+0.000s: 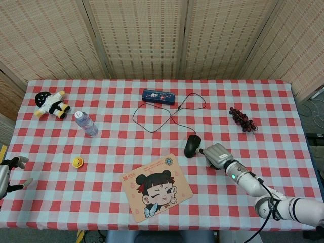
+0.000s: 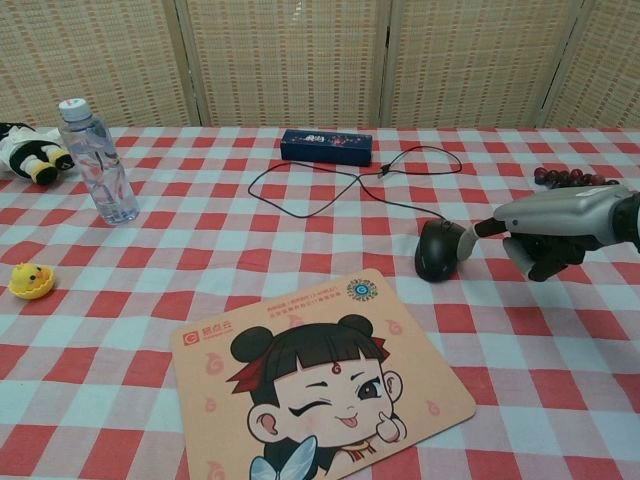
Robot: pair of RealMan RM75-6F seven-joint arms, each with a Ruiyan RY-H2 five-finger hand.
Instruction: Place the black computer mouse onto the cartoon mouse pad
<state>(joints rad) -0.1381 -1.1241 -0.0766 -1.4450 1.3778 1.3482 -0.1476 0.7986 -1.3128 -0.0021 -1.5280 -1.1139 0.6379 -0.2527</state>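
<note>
Mouse (image 2: 438,249) sat mid-right of the frame, just above the pad (image 2: 320,375), nudged by one outstretched fingertip of the right hand (image 2: 545,228), other fingers curled, nothing gripped. Such a push risked spinning it aside, or its cord (image 2: 330,190) dragging.

Woven folding screen (image 1: 152,35) behind the table — red-checked tablecloth (image 1: 283,111).

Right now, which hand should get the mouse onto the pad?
Right. The right hand already touches the black mouse, just beyond the cartoon pad; the left hand hovers at the left table edge.
</note>
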